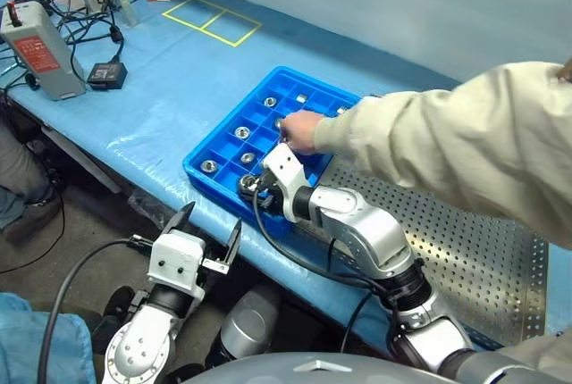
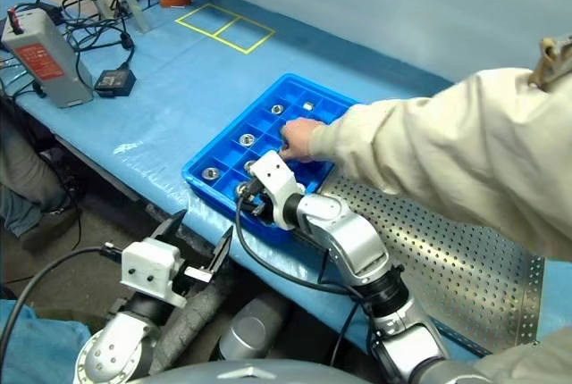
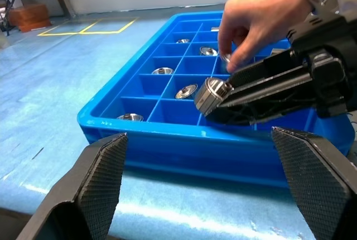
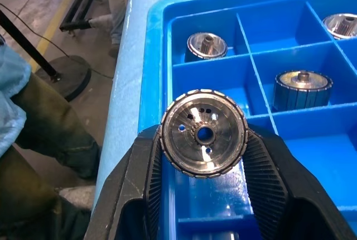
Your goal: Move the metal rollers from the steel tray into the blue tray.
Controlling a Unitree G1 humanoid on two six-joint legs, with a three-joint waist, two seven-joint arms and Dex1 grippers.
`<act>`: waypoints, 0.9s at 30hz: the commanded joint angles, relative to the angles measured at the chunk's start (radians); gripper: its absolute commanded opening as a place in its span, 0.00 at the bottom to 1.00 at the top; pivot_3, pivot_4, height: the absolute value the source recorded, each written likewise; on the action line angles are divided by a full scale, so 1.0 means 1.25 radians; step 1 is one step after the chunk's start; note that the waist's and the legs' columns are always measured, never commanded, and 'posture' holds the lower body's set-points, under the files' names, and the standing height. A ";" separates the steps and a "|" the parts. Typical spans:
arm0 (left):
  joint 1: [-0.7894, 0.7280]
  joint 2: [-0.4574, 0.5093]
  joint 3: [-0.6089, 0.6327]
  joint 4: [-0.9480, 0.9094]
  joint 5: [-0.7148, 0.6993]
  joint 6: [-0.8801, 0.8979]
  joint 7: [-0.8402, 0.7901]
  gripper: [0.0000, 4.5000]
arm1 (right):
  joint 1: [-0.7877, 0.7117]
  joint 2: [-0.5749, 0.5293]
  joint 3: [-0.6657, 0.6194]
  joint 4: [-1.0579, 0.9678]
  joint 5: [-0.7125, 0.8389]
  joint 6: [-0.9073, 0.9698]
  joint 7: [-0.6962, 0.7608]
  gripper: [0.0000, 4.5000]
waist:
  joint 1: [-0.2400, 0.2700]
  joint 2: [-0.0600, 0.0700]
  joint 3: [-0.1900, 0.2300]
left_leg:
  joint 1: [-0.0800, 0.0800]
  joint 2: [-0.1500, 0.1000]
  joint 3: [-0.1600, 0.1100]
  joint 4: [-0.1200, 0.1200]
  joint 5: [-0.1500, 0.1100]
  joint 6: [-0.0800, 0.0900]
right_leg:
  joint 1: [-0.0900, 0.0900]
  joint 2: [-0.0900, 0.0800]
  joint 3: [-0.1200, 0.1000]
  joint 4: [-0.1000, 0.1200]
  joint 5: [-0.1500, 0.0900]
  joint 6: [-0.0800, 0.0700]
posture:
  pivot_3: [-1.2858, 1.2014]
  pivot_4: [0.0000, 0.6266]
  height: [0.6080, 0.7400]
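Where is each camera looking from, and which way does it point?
Head views: from the robot's head, looking down over both arms at the blue tray, the steel tray and a person's hand.
Left wrist view: along the open left gripper towards the blue tray's side.
Right wrist view: along the right gripper, which is clamping a metal roller above a compartment.
Shared: both wrist views show that roller.

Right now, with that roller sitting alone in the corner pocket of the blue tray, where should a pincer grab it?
Grip the roller across its ribbed round sides, coming straight down from above: it sits flat with its hub up, and the blue tray walls block any sideways approach.
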 commanded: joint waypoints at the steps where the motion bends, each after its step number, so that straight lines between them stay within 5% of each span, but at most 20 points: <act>1: -0.005 -0.003 -0.006 -0.017 -0.003 0.008 -0.001 1.00 | 0.010 0.004 0.017 -0.024 0.009 0.000 0.005 0.38 | -0.005 0.000 0.000 | 0.000 0.000 0.000 0.000 0.000 0.000 | 0.000 0.000 0.000 0.000 0.000 0.000 | 0.73 0.24 1.00; 2: -0.006 -0.003 -0.007 -0.019 -0.003 0.010 -0.002 1.00 | 0.013 0.005 0.021 -0.023 0.010 -0.001 0.007 0.54 | -0.007 0.000 -0.001 | 0.000 0.000 0.000 0.001 0.000 0.000 | 0.000 0.000 0.000 0.000 0.000 0.000 | 0.73 0.24 1.00; 9: -0.014 -0.003 -0.011 -0.033 0.001 0.034 -0.001 1.00 | 0.013 0.015 0.017 -0.018 0.008 -0.008 -0.005 0.99 | -0.013 0.001 -0.001 | 0.001 0.000 0.000 0.001 0.000 0.000 | 0.000 0.000 0.000 0.000 0.000 0.000 | 0.73 0.24 1.00; 20: -0.071 0.009 -0.022 -0.032 -0.015 0.079 -0.027 1.00 | 0.022 0.009 -0.123 -0.108 0.021 0.021 -0.086 0.99 | -0.023 0.002 -0.002 | 0.001 0.000 0.000 0.003 0.000 0.000 | 0.000 0.000 0.000 0.001 0.000 0.000 | 0.70 0.24 1.00; 27: -0.155 0.019 -0.025 -0.008 -0.056 0.136 -0.073 1.00 | 0.045 -0.021 -0.247 -0.196 0.009 0.078 -0.170 0.99 | -0.066 0.006 -0.005 | 0.001 0.000 -0.001 0.003 0.000 0.000 | 0.003 0.000 0.000 0.002 0.000 0.000 | 0.65 0.24 1.00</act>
